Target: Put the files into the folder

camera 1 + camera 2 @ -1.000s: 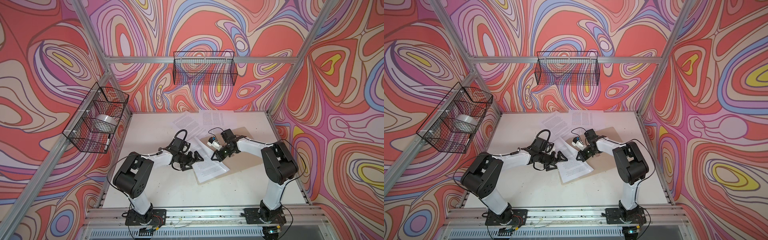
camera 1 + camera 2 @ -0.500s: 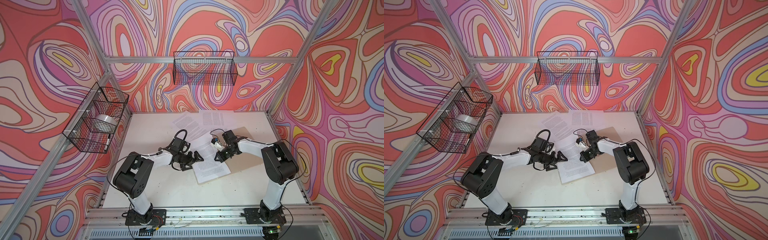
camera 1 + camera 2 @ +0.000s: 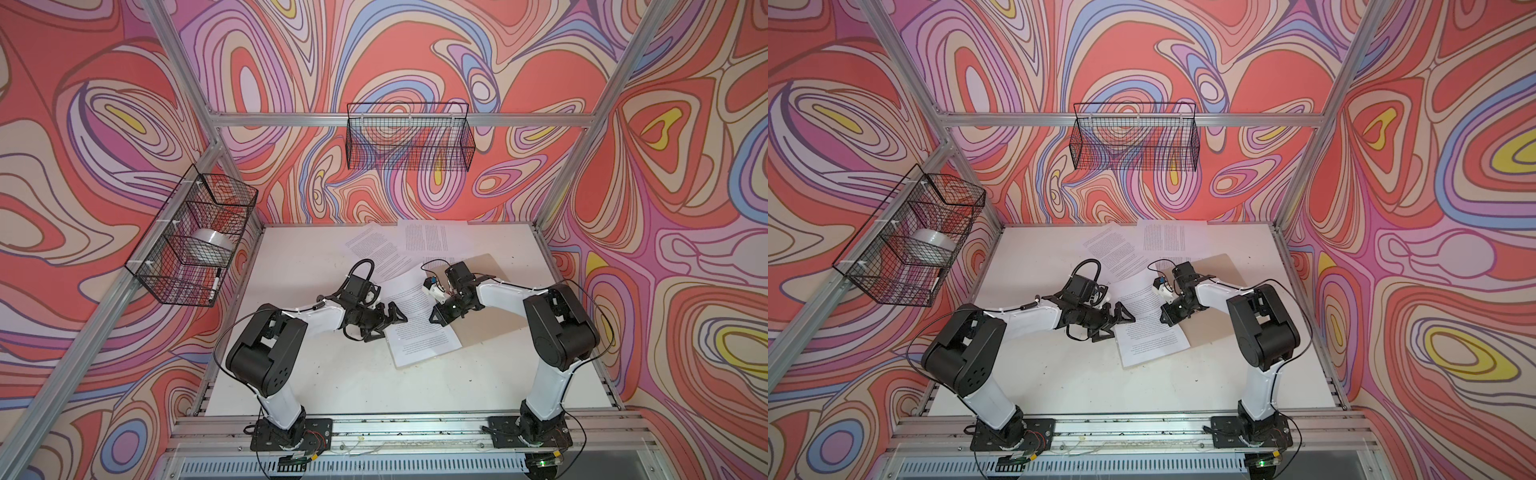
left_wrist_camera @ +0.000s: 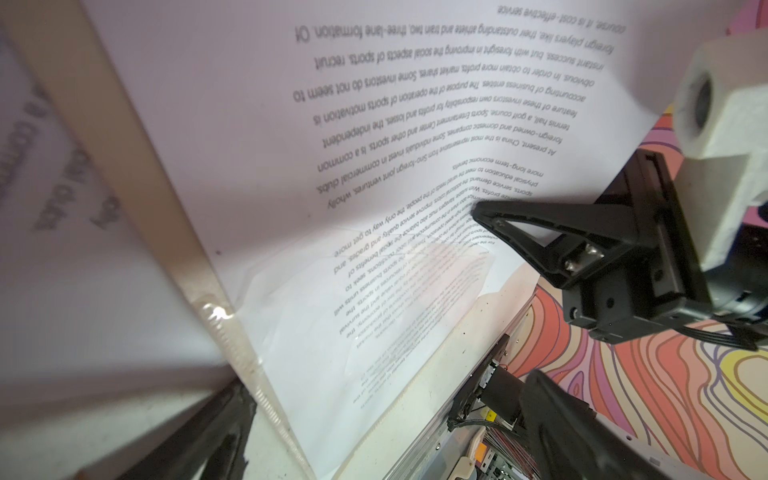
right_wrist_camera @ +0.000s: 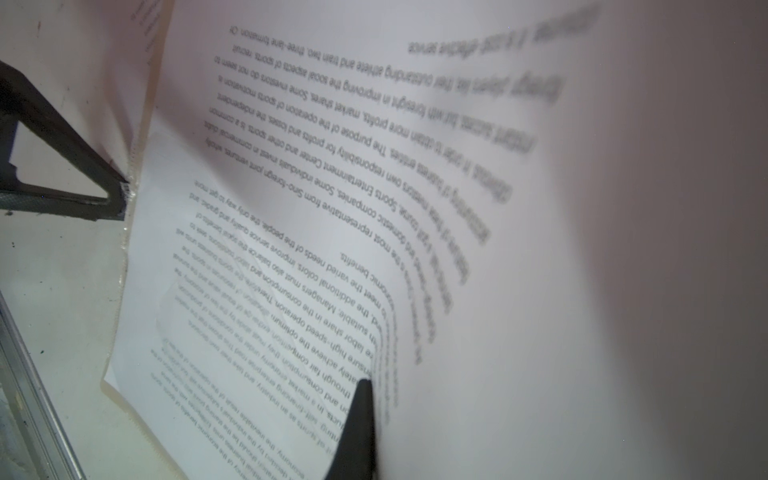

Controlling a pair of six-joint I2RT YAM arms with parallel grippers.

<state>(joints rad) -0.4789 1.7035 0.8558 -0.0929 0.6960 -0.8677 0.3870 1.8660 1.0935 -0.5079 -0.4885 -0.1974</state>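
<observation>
Holds the left tool (image 3: 388, 328) wide open, low beside the left edge of a printed sheet (image 3: 419, 336). Rests the closed right tool (image 3: 432, 320) tip-down on that sheet; cannot tell whether pinching it. Shows the sheet partly curled upward over the tan folder (image 3: 486, 328) on the table (image 3: 332, 374). Has two more sheets (image 3: 424, 239) side by side near the back wall.

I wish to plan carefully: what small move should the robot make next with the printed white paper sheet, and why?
Probably the shut right pincer should open and let go of the white printed paper sheet: its tip presses the sheet, which already lies on the tan cardboard folder.
</observation>
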